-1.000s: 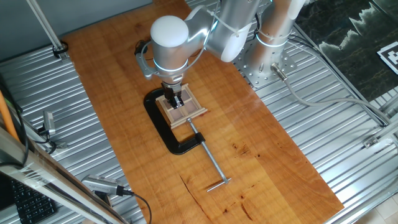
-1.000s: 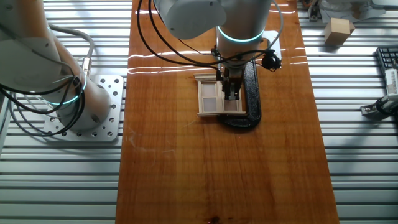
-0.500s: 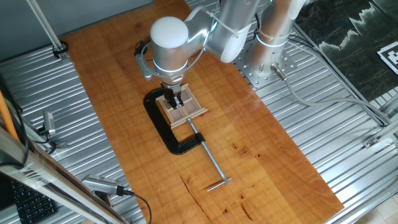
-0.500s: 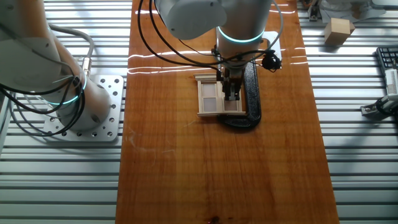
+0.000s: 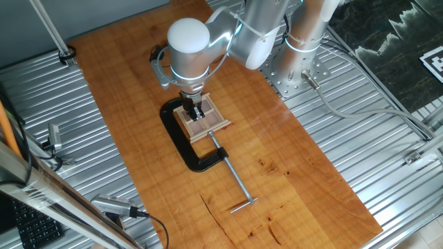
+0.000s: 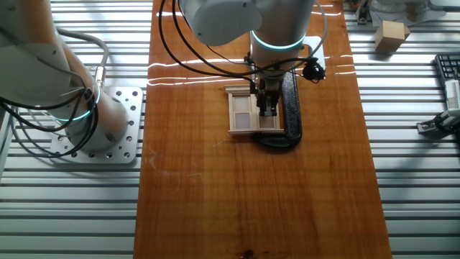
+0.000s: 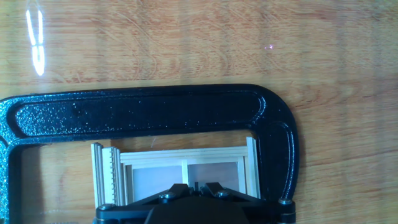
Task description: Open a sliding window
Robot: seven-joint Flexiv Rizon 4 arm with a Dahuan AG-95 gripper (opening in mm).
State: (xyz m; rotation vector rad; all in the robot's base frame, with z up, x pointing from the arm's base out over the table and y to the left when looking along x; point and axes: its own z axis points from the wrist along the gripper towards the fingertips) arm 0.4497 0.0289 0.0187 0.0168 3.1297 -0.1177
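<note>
Your work surface is a reddish wooden board laid over ribbed metal decking. Directly beneath the gripper on the board lie the sliding window and the black C-clamp gripping it, its screw running away from the gripper.

- The sliding window has a pale, light wood frame and brownish panes split by a pale cross.
- The C-clamp is black with a speckled, pebbly finish; its long screw is bare silver metal.
- The table board is a glossy reddish-brown, streaked with darker grain.
- The arm is white and grey, with a ring of cyan light.
- The surrounding surface is ribbed silver metal.
</note>
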